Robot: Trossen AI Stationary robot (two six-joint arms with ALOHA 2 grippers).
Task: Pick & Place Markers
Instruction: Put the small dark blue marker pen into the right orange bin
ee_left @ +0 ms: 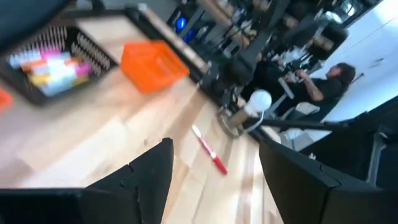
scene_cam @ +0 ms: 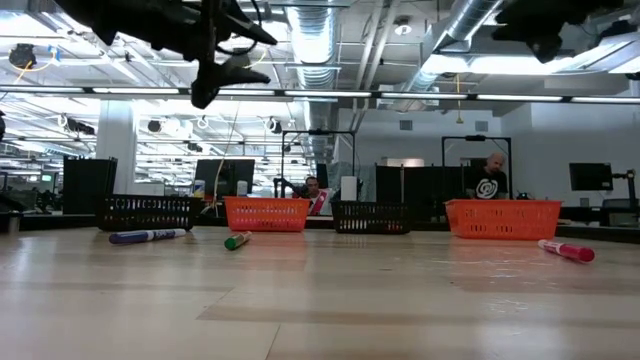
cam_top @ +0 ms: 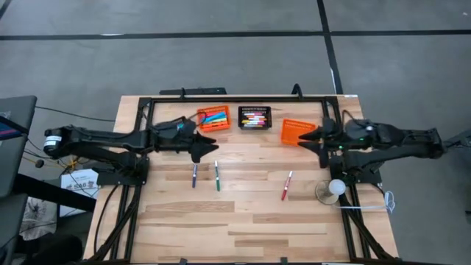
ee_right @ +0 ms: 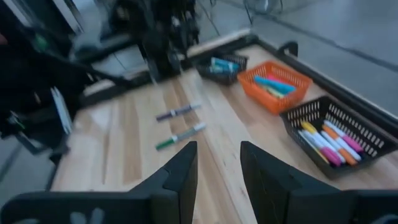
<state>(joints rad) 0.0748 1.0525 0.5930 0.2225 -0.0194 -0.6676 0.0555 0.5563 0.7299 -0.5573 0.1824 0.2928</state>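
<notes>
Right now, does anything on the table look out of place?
Yes. Three markers lie loose on the bare wood instead of in baskets: a purple marker, a green marker beside it, and a red marker apart, nearer the right arm.

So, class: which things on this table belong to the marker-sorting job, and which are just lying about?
Job:
- purple capped marker
- green capped marker
- red capped marker
- orange mesh basket holding markers
- black mesh basket of markers
- empty orange mesh basket

Lying about:
- white ball on stand
</notes>
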